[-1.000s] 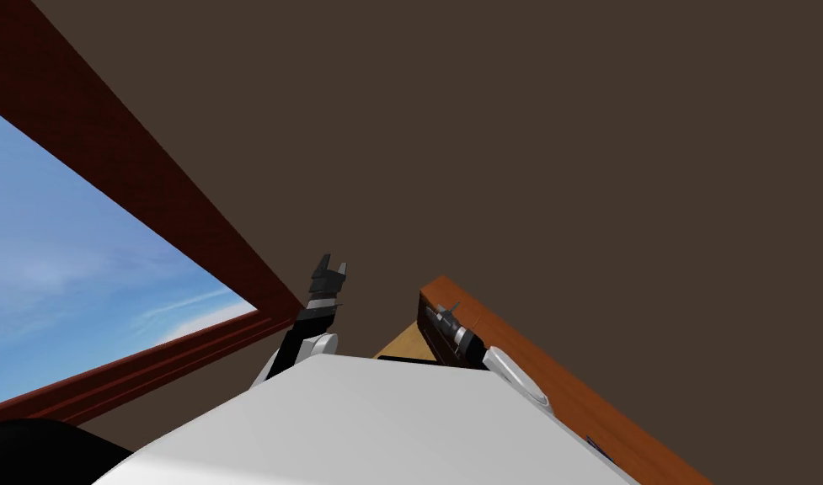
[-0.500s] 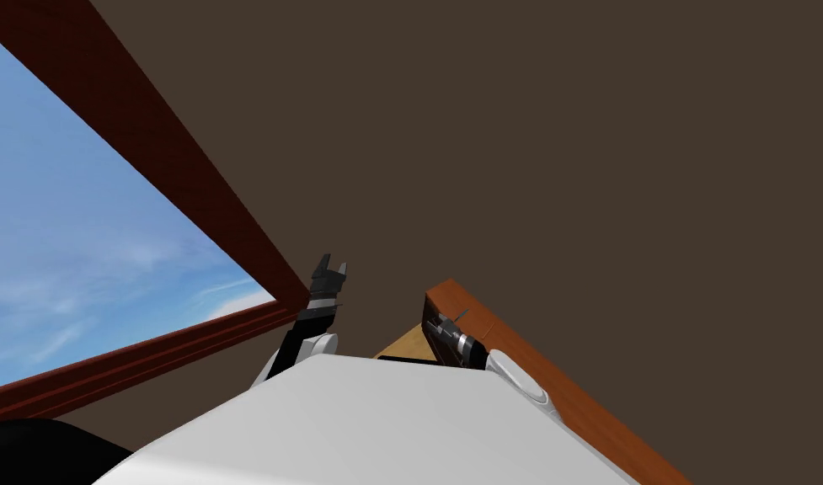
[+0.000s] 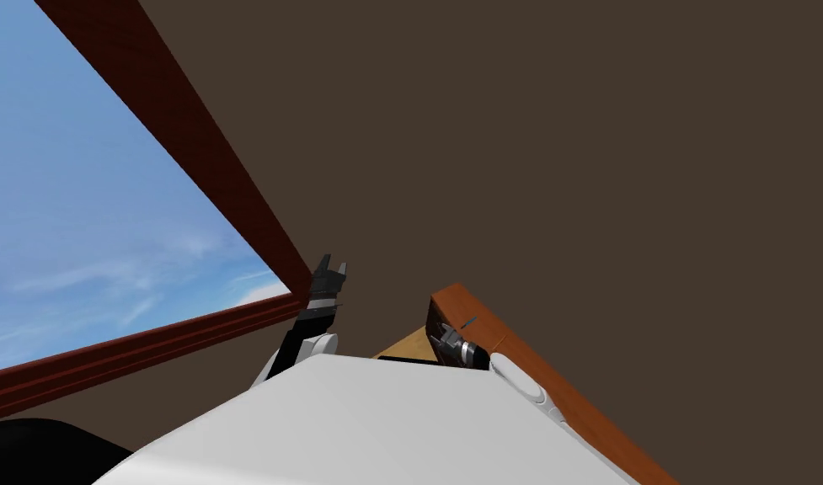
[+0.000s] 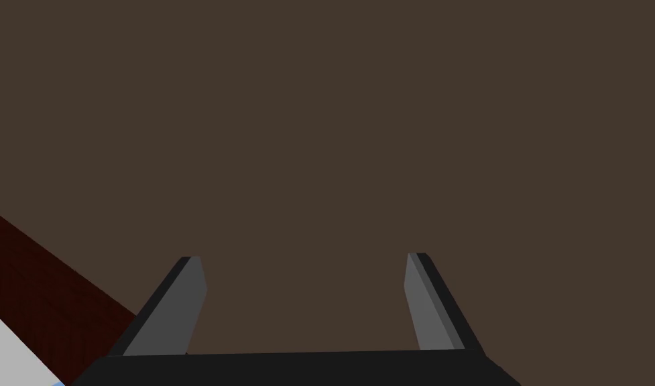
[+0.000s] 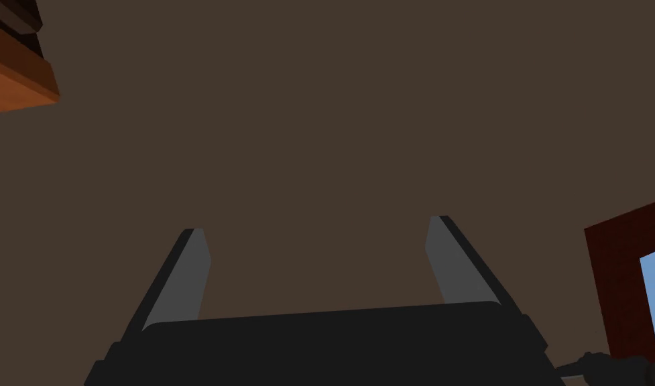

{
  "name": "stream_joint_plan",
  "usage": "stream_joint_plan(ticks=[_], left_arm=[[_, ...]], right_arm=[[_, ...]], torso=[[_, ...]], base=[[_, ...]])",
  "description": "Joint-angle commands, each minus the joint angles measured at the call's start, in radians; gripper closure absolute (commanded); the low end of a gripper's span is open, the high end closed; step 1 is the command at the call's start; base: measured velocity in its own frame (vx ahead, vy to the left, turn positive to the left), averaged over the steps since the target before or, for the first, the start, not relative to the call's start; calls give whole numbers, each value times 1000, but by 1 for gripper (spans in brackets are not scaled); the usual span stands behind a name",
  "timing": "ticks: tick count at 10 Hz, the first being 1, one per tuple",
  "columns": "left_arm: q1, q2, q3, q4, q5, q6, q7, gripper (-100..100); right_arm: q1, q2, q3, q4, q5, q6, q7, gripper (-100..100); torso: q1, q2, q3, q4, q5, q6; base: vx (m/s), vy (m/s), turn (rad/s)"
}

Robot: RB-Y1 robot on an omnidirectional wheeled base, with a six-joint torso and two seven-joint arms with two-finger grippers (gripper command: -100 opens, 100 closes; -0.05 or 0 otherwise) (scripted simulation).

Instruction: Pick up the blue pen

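The left gripper (image 3: 332, 265) is raised in front of the brown wall (image 3: 569, 168), just right of the lower corner of the dark red window frame (image 3: 190, 151). Blue sky fills the window (image 3: 106, 210) on the left. In the left wrist view the gripper (image 4: 304, 256) has its two fingers spread wide, with nothing between them. The right gripper (image 3: 441, 337) sits lower and to the right, at the far end of a reddish-brown wooden top (image 3: 553, 396) that runs toward the camera along the right side. In the right wrist view its fingers (image 5: 185, 281) are also wide apart and hold nothing. A thin dark streak (image 3: 468, 321) lies on the wooden top just beyond the right gripper. It may be the blue pen, but it is too small to tell.
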Motion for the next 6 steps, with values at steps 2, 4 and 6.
stream_joint_plan(ticks=[2,4,6], left_arm=[[0,0,0,0,0,0,0,0],[0,0,0,0,0,0,0,0],[0,0,0,0,0,0,0,0]], right_arm=[[-8,-35,31,48,78,-10,19,-100],[-23,-65,64,88,138,-13,29,-100],[-38,-95,96,128,196,-16,38,-100]], torso=[[0,0,0,0,0,-1],[0,0,0,0,0,-1],[0,-1,0,0,0,-1]], base=[[30,-11,194],[30,-18,189],[33,-16,200]])
